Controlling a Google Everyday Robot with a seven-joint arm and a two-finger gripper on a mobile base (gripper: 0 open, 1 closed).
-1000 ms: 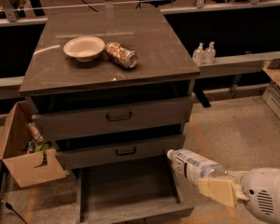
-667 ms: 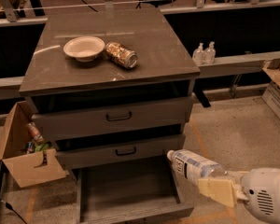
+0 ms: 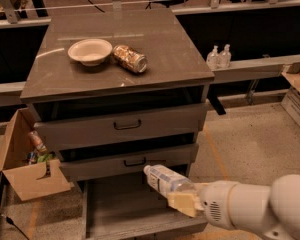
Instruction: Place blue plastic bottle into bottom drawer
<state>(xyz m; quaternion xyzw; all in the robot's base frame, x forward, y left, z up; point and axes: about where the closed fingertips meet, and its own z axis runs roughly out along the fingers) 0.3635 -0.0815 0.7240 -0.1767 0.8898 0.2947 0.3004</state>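
Note:
My gripper (image 3: 182,196) is at the lower right, at the end of the white arm, shut on the blue plastic bottle (image 3: 166,179). The bottle is clear with a pale label and lies tilted, its white cap pointing up and left. It hangs over the right part of the open bottom drawer (image 3: 125,209), a wide shallow tray pulled out below the two upper drawers. The bottle's near end is hidden by my fingers.
On the cabinet top stand a white bowl (image 3: 90,50) and a gold patterned can (image 3: 130,58) on its side. Two small pump bottles (image 3: 218,57) stand on a ledge at the right. An open cardboard box (image 3: 25,161) with items sits left of the cabinet.
The arm and the bottle have moved left, from beside the cabinet's right edge to over the open bottom drawer.

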